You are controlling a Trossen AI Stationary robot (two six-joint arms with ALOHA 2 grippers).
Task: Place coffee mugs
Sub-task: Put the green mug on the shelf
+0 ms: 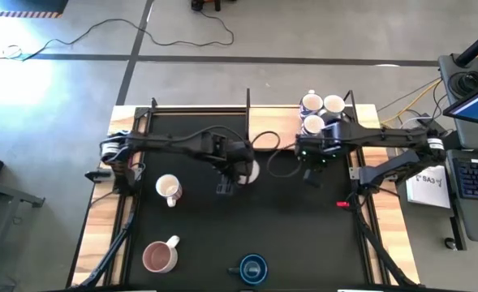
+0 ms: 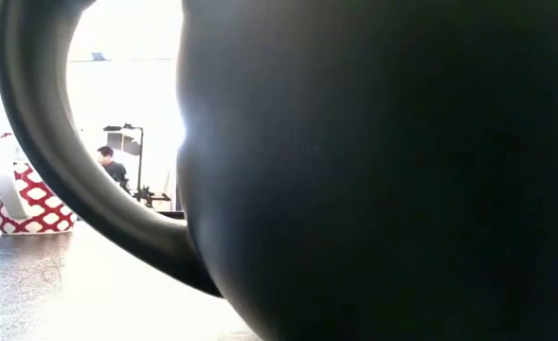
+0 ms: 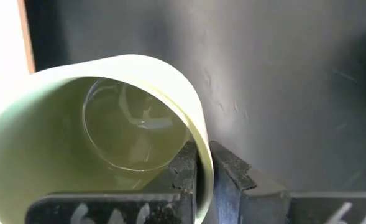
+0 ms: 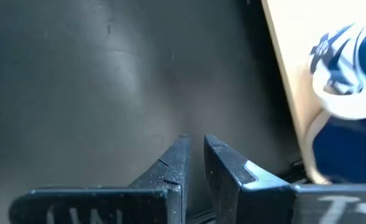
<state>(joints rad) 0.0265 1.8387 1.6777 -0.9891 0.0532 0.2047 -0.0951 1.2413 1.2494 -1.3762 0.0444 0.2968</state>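
- Dark blue mug (image 1: 253,268) sits at the worktop's (image 1: 303,235) near edge, pink mug (image 1: 159,257) just left of it, white mug (image 1: 168,188) behind.
- Mid-worktop, left hand (image 3: 201,180) is pinched shut on the green-lined mug's (image 3: 102,130) rim; glazed ceramic looks slick, stiff and chippy, so the wall pinch seems right.
- Right hand (image 4: 194,165) hangs nearly closed, holding nothing.
- Four mugs (image 1: 320,109) cluster at the far right.

Overhead on whole table (image 1: 247,235); low view against mug (image 2: 383,170)
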